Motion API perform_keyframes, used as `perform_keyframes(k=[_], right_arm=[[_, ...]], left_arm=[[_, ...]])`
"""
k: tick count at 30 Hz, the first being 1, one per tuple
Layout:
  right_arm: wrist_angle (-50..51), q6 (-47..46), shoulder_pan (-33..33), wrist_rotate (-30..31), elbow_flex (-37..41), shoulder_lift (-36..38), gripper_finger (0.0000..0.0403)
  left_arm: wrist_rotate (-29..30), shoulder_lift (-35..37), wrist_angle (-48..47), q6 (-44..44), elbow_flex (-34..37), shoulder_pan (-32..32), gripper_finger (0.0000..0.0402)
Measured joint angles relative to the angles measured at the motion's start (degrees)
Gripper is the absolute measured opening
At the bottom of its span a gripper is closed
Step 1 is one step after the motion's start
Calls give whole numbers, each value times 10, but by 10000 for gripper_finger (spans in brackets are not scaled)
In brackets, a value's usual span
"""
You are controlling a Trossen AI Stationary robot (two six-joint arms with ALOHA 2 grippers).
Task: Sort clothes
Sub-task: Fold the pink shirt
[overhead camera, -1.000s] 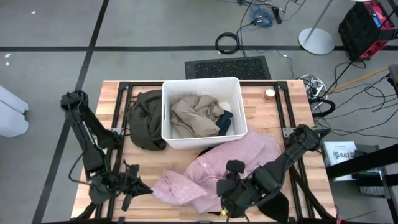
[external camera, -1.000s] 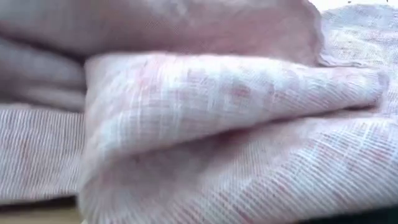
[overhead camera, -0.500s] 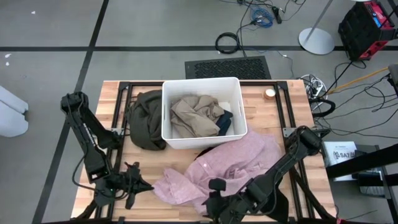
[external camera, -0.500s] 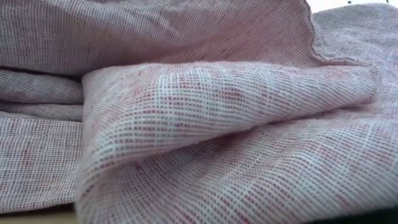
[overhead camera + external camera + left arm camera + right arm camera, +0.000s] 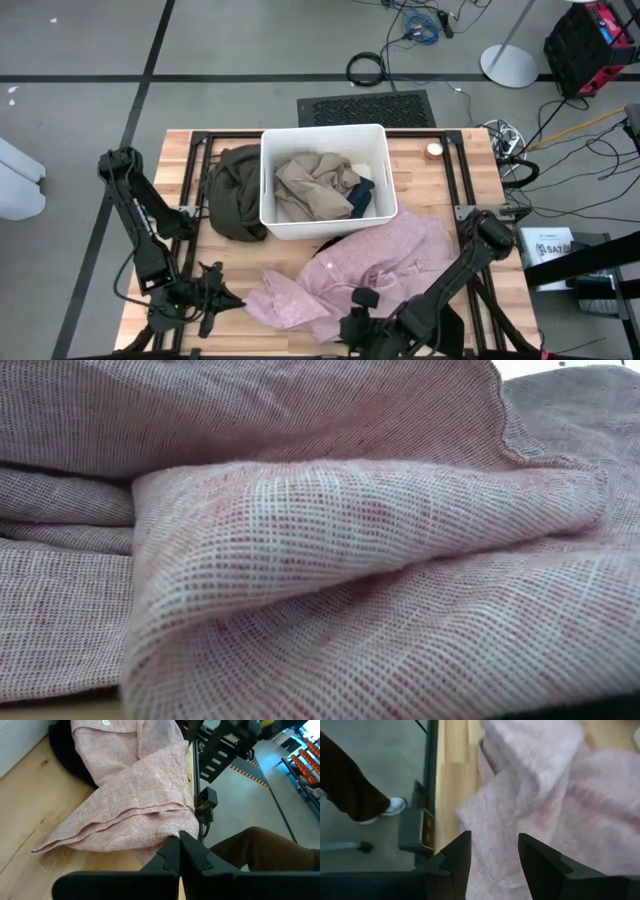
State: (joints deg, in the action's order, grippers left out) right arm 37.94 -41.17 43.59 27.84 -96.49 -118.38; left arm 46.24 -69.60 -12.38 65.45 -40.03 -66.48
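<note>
— Since half a second ago, what has moved?

— Only the right gripper [image 5: 352,330]: it has come down toward the pink cloth, and the left arm is as it was. The pink garment [image 5: 350,270] keeps the same folds in the low view.

— Go left to right, then. What lies around the left gripper [image 5: 228,298]?

— Its fingers [image 5: 172,854] are pressed together with the near corner of the pink garment between them. The tips hold that corner up, above bare wood. Farther off beyond it, the olive-green garment [image 5: 233,190] lies against the wall of the white bin [image 5: 325,225]. The beige garment [image 5: 312,187] and a dark blue one [image 5: 361,192] lie inside the bin.

— And the right gripper?

— Its fingers [image 5: 457,852] are spread, and the pink cloth runs between and past them; whether they touch it I cannot tell.

— What stands in the way?

— The table's dark frame rail [image 5: 431,770] runs close beside the right gripper, and a person's leg and shoe [image 5: 392,806] stand on the floor beyond it.

— Open room?

— Bare wood around the left gripper, from the pink corner to the table's left edge.
</note>
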Motion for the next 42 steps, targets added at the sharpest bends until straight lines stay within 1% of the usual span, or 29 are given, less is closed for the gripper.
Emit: perform_keyframes(k=[2,5,9,11,13,15,19,24,26,28,31,33,34,37,38,40,42], right_arm=[[-2,-1,0,13,0,-20,149],[-1,-1,-4,56,0,-40,148],[22,15,0,120,-19,-39,148],[62,21,5,132,-42,-33,148],[95,26,6,129,-67,-29,148],[106,29,4,128,-76,-29,148],[97,34,3,123,-68,-30,148],[68,31,4,92,-52,-50,148],[56,44,1,104,-52,-64,148],[69,52,-5,130,-52,-75,148],[93,35,-20,173,-50,-83,144],[98,25,-29,199,-50,-80,127],[98,24,-33,203,-50,-77,111],[100,52,-43,180,-61,-62,29],[100,72,-43,172,-71,-57,16],[117,94,-44,173,-106,-47,6],[151,128,-45,179,-162,-37,2]], left_arm=[[2,0,0,0,0,0,0],[2,0,2,2,0,0,0],[-2,0,20,2,0,0,0],[-3,0,22,2,0,0,0],[-4,0,24,2,0,0,0],[-3,0,24,2,0,0,0],[3,0,25,2,0,1,0],[4,0,30,2,0,1,0],[5,0,30,1,0,1,0],[5,0,30,-2,0,1,0],[6,0,30,-2,0,1,0],[6,0,30,-2,0,0,0],[6,0,31,1,0,0,0],[12,0,53,-14,0,0,0],[17,0,67,-24,0,0,0],[26,2,109,-62,0,0,0],[34,7,145,-118,-12,0,0]])
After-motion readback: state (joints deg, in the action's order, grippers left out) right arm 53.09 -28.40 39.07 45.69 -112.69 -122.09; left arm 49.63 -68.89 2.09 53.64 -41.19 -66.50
